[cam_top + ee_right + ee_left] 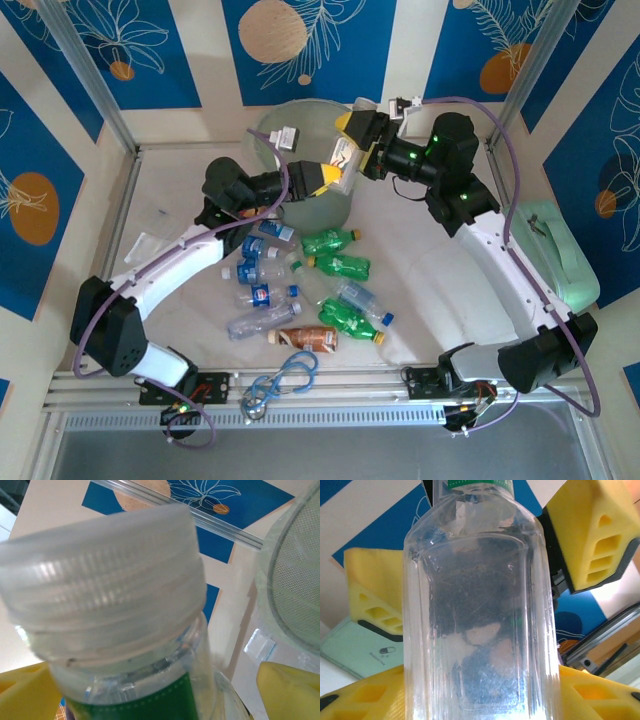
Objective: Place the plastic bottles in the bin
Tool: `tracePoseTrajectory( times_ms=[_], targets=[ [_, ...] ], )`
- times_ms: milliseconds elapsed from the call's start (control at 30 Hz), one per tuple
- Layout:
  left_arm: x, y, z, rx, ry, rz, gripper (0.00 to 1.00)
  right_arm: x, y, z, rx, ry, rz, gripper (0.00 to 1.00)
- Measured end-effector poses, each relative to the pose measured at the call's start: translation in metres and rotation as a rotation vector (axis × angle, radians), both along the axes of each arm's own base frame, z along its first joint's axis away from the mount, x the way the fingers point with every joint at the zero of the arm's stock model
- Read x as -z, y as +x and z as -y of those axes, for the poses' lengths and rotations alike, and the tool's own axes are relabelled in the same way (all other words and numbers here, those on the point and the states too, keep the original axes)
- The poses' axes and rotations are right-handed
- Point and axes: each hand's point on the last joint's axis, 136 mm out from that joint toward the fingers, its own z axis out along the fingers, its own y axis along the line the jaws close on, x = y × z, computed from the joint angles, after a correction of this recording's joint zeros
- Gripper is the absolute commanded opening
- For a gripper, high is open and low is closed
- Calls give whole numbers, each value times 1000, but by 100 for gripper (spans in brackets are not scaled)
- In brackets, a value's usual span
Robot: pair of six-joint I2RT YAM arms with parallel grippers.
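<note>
White table point(450, 270), loose bottles point(300, 285) lying just near of the bin point(262, 140). Over the bin's right side, the left gripper point(325, 178) pinches a clear bottle point(480, 630) with green label point(135, 700) and white cap point(100, 580); the right gripper point(350, 140) lets go of it.

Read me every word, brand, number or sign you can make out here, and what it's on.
Nothing reads clearly.
Green label on the held clear bottle: no lettering in view.
Blue labels on the loose bottles: too small.
Label on the brown bottle: too small.
Mint green case: small dark symbol, lettering too small.
</note>
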Motion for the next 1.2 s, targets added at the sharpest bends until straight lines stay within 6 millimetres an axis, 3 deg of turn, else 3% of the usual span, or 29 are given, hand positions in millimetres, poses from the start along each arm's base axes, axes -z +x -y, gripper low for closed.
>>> tracePoseTrajectory(
  times_ms=[100, 233, 467, 533, 600, 733, 833, 933, 1033, 1200],
  targets=[
    [6, 4, -3, -39, 44, 4, 51, 6, 2, 12, 44, -25, -23, 99],
    [4, 14, -10, -120, 137, 44, 50, 7, 2, 45, 148, -69, -32, 99],
    [-39, 47, -36, -404, 343, 214, 49, 12, -18, 93, 302, -158, -57, 99],
    [-52, 63, -44, -501, 413, 274, 49, 21, -25, 102, 335, -191, -84, 99],
    [-53, 78, -48, -565, 484, 307, 50, 37, -30, 108, 356, -230, -132, 99],
    [-19, 118, -46, -626, 674, 317, 49, 98, -36, 121, 392, -347, -309, 100],
    [27, 144, -43, -623, 823, 279, 49, 152, -45, 132, 408, -439, -476, 98],
    [72, 162, -45, -609, 956, 225, 49, 193, -57, 141, 412, -505, -603, 98],
    [100, 173, -50, -600, 1048, 190, 48, 221, -67, 146, 408, -548, -690, 97],
    [117, 178, -57, -598, 1129, 174, 49, 235, -70, 149, 406, -567, -741, 96]
  ],
)
